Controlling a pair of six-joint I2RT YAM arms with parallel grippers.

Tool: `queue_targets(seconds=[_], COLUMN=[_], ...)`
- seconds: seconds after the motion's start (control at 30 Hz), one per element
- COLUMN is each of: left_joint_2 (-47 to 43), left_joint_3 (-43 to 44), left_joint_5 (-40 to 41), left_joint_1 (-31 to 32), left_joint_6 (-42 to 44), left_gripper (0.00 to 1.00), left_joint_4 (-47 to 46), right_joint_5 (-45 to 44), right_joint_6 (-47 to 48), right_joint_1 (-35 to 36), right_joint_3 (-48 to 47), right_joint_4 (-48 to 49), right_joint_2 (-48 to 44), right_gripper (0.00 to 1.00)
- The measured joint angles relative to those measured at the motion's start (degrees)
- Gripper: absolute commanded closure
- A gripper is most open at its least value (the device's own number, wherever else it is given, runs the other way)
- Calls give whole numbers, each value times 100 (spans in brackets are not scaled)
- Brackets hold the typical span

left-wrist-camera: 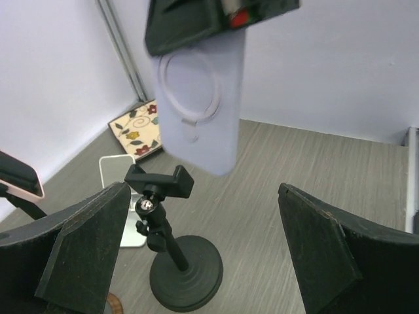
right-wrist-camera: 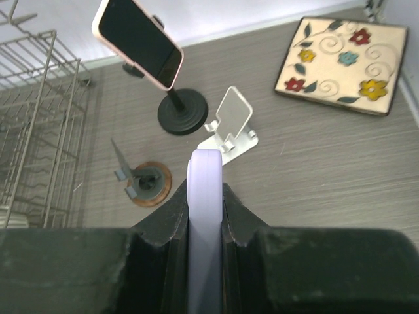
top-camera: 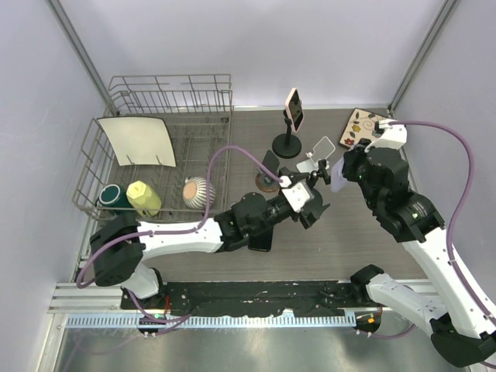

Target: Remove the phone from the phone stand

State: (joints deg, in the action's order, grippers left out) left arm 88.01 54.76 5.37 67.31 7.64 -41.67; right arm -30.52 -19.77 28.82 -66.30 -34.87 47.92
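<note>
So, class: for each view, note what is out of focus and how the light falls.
Top external: even, soft light, faint shadows. Left wrist: its own jaws are dark and soft; the empty stand is sharp. Right wrist: the near lavender phone blurs; the floral tile is crisp.

Left arm point(top-camera: 178, 236) stretched low and rightward toward table centre, left gripper point(top-camera: 316, 198) with jaws spread wide; right arm point(top-camera: 418, 225) folded up from its base, wrist turned inward, right gripper point(right-wrist-camera: 204, 196) clamped on lavender phone point(right-wrist-camera: 204, 173).
</note>
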Motion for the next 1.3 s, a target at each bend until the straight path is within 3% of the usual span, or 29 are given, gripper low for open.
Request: queue_targets(seconds=[0.37,0.57,0.73,0.87,0.97,1.07,1.17,1.2,1.27,1.3], left_joint_2=[796,1196,1515,1707,1792,1827,1834,1834,1834,1834], left_joint_3=[728,855,973,1045,1060,1069,1069,1069,1069,1064], left_joint_5=[1676,2677,3318,3657,3928,4118,4247,4271,4347,4369], left_joint_1=[612,752,938,1117,1198,1246,1274,1285,1290,1290], left_joint_6=[953,1565,2188,2638,2953,3204,3390,3445,3442,3394], left_gripper=[0,7,27,64,83,100,100,100,100,100], left_joint_4=[103,-219,-608,-981,-1274,-1488,-1606,-1637,-1670,-1670], right_joint_5=[935,1257,1460,1587,1587,1532,1530,1534,1563,1578], right_joint_6=[-704,-1084,-1364,-1591,-1687,-1888,-2098,-2120,-2103,-2094], right_joint_1=[7,7,7,9,11,11,11,11,11,11], right_joint_3=[-20,192,343,555,660,684,741,780,914,994], right_joint_4=[-116,17,162,339,341,417,485,525,664,769], right_joint_2=[223,197,190,170,133,94,2,-42,-162,-240], right_gripper=[99,99,99,99,96,87,71,59,48,39])
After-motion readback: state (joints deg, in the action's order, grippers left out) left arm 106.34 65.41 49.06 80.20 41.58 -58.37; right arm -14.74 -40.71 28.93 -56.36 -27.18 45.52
